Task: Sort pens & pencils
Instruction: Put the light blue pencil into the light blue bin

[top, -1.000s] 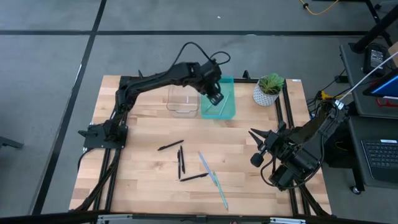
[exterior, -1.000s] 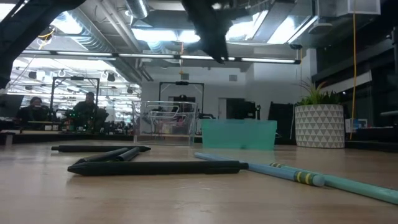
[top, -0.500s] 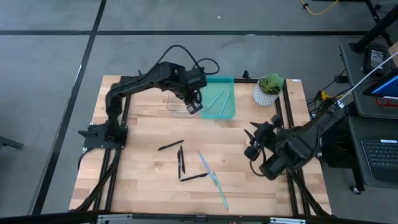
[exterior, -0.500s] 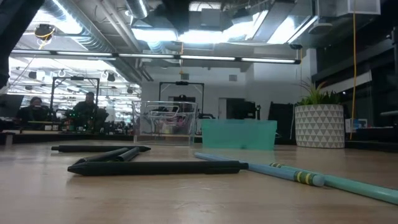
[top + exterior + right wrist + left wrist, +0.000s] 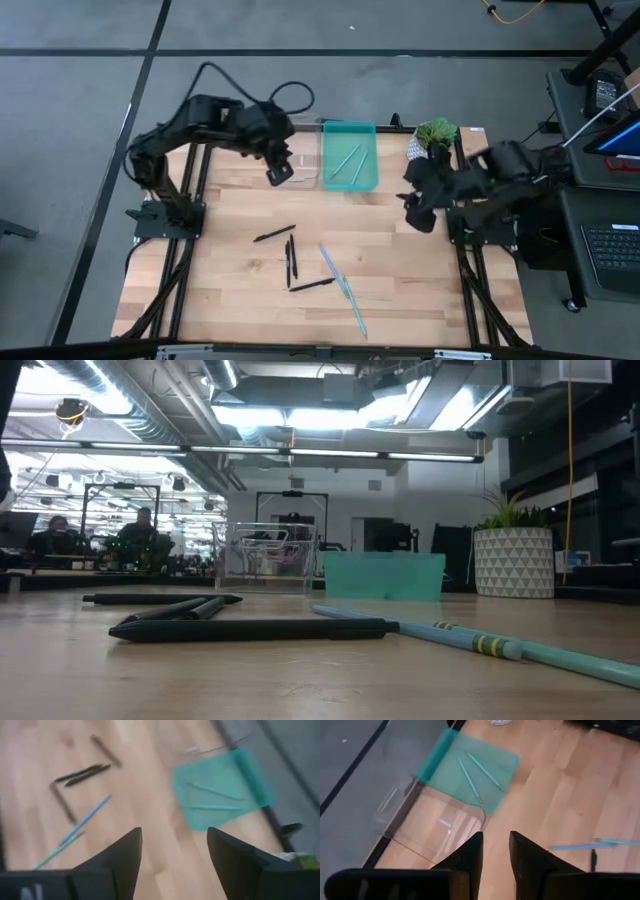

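You have two teal sticks in the teal tray, the clear tray bare, six (four black, one blue, one teal) left on the bench, left claw narrowly parted and empty, right claw wide open, empty

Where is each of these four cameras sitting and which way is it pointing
High view: above the table, looking straight down; both arms show, left end effector by the clear tray, right end effector near the plant.
Low view: at tabletop height, looking level across black pens into the room; no arm shows.
Left wrist view: looks down past its own fingers at both trays.
Right wrist view: looks past its spread fingers at the table.
Shared: both wrist views show the teal tray holding two teal pens.
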`<move>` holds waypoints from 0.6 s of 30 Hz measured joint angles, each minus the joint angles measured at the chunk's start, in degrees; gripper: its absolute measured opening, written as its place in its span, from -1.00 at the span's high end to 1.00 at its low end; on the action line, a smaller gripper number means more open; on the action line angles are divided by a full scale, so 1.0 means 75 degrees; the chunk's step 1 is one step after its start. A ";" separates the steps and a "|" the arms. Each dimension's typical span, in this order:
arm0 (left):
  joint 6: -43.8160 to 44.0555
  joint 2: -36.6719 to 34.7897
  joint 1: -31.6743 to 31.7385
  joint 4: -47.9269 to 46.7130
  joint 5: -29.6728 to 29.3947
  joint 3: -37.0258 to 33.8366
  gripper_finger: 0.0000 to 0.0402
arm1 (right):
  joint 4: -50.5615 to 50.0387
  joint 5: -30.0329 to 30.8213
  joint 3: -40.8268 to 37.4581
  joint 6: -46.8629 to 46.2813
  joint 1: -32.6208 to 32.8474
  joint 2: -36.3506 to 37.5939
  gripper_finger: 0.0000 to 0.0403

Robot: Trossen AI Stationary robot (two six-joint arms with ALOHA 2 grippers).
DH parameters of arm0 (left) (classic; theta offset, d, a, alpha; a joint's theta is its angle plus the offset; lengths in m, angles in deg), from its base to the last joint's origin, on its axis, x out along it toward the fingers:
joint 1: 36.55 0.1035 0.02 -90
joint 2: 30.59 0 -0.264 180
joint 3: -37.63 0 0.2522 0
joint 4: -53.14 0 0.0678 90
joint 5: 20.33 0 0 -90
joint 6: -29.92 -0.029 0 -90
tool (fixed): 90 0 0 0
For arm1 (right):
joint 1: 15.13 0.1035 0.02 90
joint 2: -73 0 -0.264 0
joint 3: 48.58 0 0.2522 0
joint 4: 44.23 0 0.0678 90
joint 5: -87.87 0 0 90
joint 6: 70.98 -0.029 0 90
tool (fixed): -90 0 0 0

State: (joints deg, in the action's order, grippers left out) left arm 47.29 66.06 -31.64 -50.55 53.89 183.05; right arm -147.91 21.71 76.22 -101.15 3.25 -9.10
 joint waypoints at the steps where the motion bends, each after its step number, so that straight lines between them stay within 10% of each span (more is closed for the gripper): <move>1: 0.0000 -0.0124 -0.0056 0.0001 0.0013 -0.0158 0.56 | -0.0001 -0.0431 -0.0026 0.0221 -0.0192 0.0040 -0.10; 10: 0.0892 -0.2284 -0.0219 0.0343 -0.0243 -0.3976 0.65 | -0.0009 -0.1408 -0.1655 0.0610 -0.0753 0.0872 0.00; 18: 0.1210 -0.4908 -0.0625 0.3622 0.0070 -0.7961 0.74 | 0.0879 -0.1413 -0.4205 -0.0181 -0.0730 0.2319 0.02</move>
State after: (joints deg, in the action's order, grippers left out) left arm 56.36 29.25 -36.33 -23.39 54.42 123.34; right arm -141.32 11.12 44.68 -102.51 -2.22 8.29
